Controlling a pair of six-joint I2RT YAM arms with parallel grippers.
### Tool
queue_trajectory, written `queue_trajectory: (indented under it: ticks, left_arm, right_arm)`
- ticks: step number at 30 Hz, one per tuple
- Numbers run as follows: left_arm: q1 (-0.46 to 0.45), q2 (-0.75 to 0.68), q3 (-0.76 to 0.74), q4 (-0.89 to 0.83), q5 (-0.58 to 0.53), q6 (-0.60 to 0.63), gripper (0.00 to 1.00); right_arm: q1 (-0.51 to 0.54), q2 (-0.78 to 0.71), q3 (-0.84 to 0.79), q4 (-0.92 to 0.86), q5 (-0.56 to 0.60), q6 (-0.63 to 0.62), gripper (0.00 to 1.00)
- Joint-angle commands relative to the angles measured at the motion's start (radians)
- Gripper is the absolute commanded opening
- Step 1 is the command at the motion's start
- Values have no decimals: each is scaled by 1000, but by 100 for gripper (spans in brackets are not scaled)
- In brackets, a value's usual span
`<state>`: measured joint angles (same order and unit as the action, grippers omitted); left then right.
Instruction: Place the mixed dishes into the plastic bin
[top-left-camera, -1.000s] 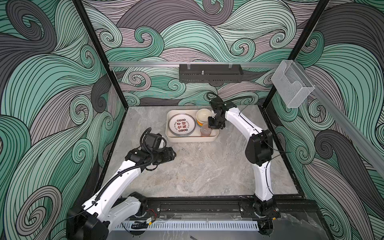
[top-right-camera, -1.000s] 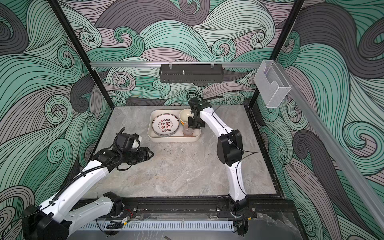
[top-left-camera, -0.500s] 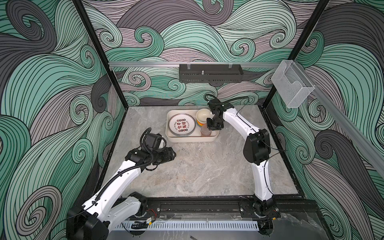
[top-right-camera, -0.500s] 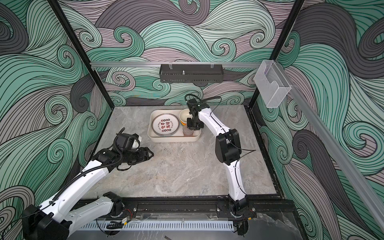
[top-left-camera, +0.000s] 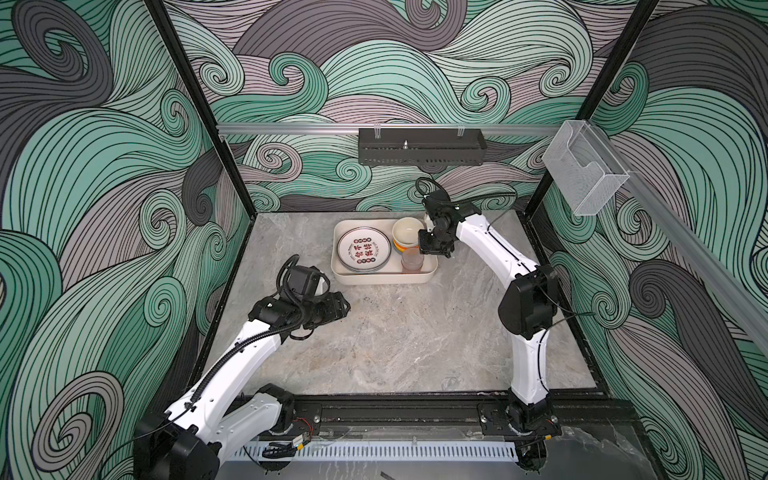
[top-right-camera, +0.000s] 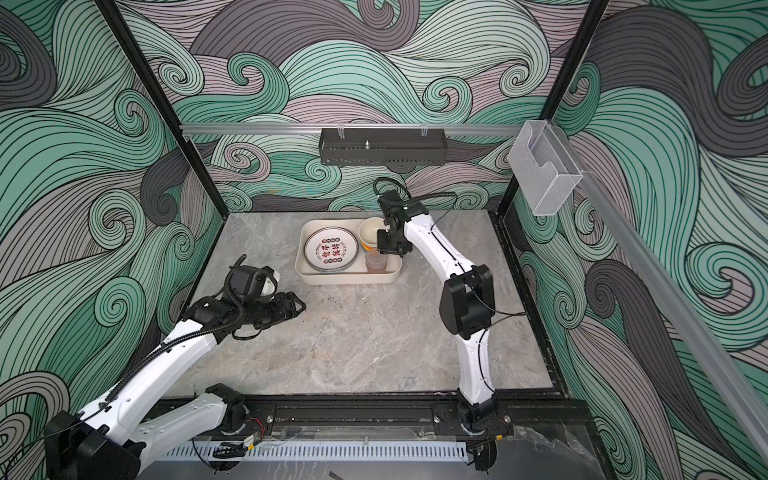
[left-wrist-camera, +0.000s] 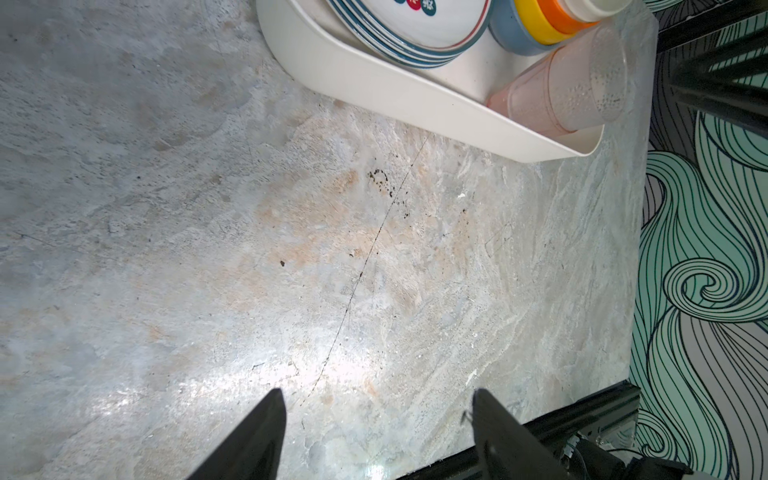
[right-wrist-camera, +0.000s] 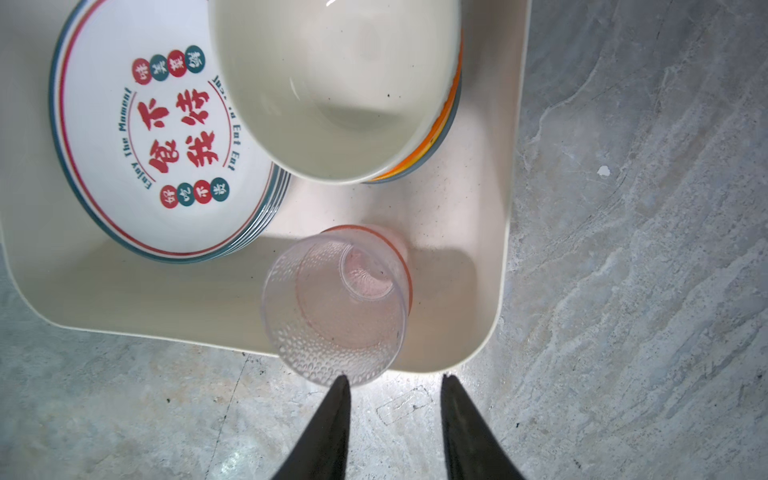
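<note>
Evidently the right gripper (right-wrist-camera: 395, 377) hung parted and empty just beside the cups (right-wrist-camera: 336, 307), nested by stacked plates (right-wrist-camera: 124, 145) and bowls (right-wrist-camera: 332, 83) to fit the mid-frame bin (top-left-camera: 345, 276).

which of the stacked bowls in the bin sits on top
The cream bowl: it nests uppermost, its inside open to view; the orange bowl, yellow bowl and blue bowl show only as bands beneath it.
</note>
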<state>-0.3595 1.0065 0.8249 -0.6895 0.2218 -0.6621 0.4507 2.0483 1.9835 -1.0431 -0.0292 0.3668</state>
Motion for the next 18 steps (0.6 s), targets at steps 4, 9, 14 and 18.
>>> queue_trajectory:
  ticks: [4,9,14,18]
  left_arm:
    - [49,54,105,-9,-12,46,76]
    - [76,98,180,-20,-68,86,89]
    - [104,129,252,-30,-148,128,97]
    - [126,110,267,17,-250,169,99]
  right_arm:
    - [6,-155,-170,128,-12,-29,59]
    - [5,-280,-319,245,2,-41,75]
    - [-4,-394,-452,346,38,-47,99]
    - [-19,-479,-538,414,99,-52,99]
